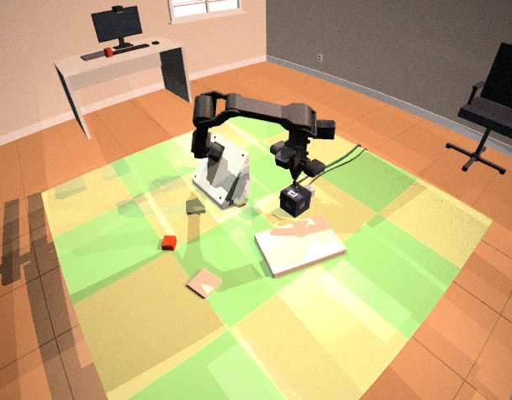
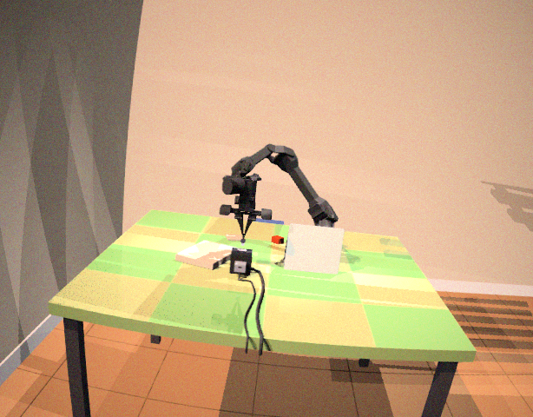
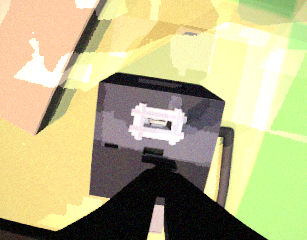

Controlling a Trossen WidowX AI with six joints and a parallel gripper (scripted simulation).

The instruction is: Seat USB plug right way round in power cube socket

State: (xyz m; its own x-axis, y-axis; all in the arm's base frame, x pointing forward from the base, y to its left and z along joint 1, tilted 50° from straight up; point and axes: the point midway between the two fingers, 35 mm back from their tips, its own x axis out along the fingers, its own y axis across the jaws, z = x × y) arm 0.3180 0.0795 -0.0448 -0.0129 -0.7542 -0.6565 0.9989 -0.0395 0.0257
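The dark power cube [image 1: 289,204] [image 2: 240,255] [image 3: 110,117] stands on the table. A white-framed socket [image 3: 157,122] on its top face looks empty in the wrist view. My gripper [image 1: 295,181] [image 2: 243,239] [image 3: 160,182] points down, shut on the USB plug [image 3: 159,160], a small dark piece at the fingertips. In the exterior view a gap shows between the fingertips and the cube top. In the wrist view the plug lies below the framed socket in the picture, not over it. The fingers hide most of the plug, and I cannot tell which way round it is.
A pale slab [image 1: 301,252] [image 2: 201,253] [image 3: 38,55] lies beside the cube. A tilted white panel [image 2: 313,248] stands near the arm's base. Two dark cables [image 2: 259,305] run from the cube over the table edge. A red block [image 1: 168,242] [image 2: 277,239] and a small tile [image 1: 204,282] lie farther off.
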